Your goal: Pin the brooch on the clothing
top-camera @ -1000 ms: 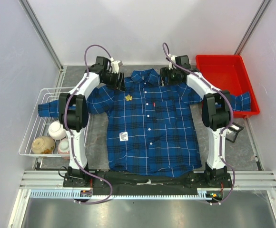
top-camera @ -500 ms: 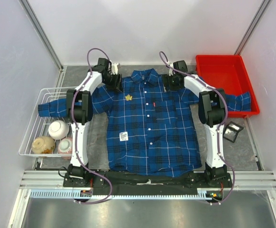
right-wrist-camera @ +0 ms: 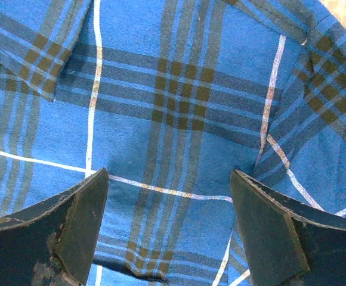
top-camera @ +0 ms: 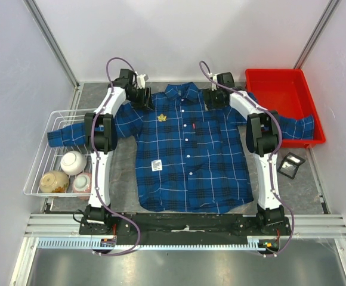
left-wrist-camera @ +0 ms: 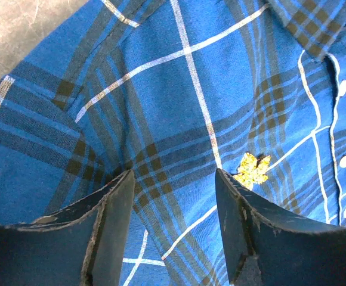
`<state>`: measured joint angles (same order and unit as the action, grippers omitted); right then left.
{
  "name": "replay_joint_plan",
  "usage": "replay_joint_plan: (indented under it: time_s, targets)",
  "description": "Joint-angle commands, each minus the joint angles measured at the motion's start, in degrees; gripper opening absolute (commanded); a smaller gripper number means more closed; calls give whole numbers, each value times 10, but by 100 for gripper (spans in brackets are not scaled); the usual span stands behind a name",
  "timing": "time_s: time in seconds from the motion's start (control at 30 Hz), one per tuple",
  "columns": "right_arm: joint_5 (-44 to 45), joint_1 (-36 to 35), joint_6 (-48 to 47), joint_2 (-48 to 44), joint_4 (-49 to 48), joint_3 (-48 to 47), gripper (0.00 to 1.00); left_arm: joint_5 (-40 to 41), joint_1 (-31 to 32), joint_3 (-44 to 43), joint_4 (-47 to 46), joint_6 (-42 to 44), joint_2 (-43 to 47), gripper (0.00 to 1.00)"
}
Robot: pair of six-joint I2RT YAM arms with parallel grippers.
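1. Grey metal table (top-camera: 120,185) carries the clothing (top-camera: 191,161), a blue-and-black plaid shirt. It lies flat and front up, with its hem toward the arm bases and its collar at the far side.
2. Near the hem, left of the button row in the top view, sits a white square label (top-camera: 156,165).
3. At the left, a wire basket (top-camera: 34,167) holds three bowls (top-camera: 72,161), and one sleeve reaches across its far part. At the right, a small dark square object (top-camera: 292,165) lies on the table near the right arm.
4. Farther on, the brooch (top-camera: 161,117), a gold leaf, lies on the chest left of the buttons and below the collar. A small red tag (top-camera: 192,125) sits across the button row from it.
5. The left gripper (left-wrist-camera: 173,176) is at the shoulder left of the collar, its jaws spread over flat plaid. The brooch is just beside one finger. I cannot tell whether the fingertips press the cloth.
6. The right gripper (right-wrist-camera: 168,179) is at the opposite shoulder, its jaws spread wide over flat cloth.
7. The red tray (top-camera: 280,89) stands at the far right, and the other sleeve's cuff drapes over its near edge.
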<state>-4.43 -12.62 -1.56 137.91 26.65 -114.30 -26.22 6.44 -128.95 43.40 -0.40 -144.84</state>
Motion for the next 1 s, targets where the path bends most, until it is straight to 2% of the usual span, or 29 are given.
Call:
replay_joint_plan:
  time_s: [0.0,0.17,0.23,0.27,0.3,0.37,0.4,0.43,0.47,0.5,0.53,0.6,0.63,0.67,0.73,0.8,0.97]
  targets:
    - [-41,8,-10,8,12,-45,91,-35,-5,-24,-23,23,17,64]
    - [-147,8,-28,-71,2,-33,96,-74,-3,-4,-31,69,122,70]
    - [-179,7,-43,-131,2,-15,97,-125,-2,50,-21,126,169,70]
    - [-199,7,-70,-153,5,15,97,-145,-1,82,-19,151,235,71]
    - [-240,7,-89,-176,13,31,97,-192,0,155,-13,175,267,71]
    - [-276,5,-134,-244,67,76,97,-239,2,233,25,256,368,70]
    - [-311,3,-186,-264,97,90,97,-263,12,306,42,282,404,70]
    - [-321,3,-216,-302,163,107,95,-274,18,343,62,338,432,69]
    - [-327,1,-237,-322,191,150,93,-283,26,377,110,369,460,66]
    - [-331,-3,-283,-343,218,178,91,-296,46,447,130,401,519,64]
    - [-334,-5,-302,-386,260,208,86,-297,59,483,151,460,546,61]
    - [-328,-10,-338,-431,286,312,71,-276,108,594,171,501,627,52]
    - [-315,-12,-359,-472,295,347,54,-267,127,628,170,524,654,49]
    - [-312,-13,-368,-494,294,413,47,-259,144,660,165,528,676,41]
    - [-302,-26,-381,-538,288,465,35,-236,176,744,106,495,731,35]
    - [-294,-56,-375,-555,280,519,32,-226,199,801,72,485,754,30]
    - [-259,-104,-299,-557,200,594,30,-176,249,874,-12,488,763,25]
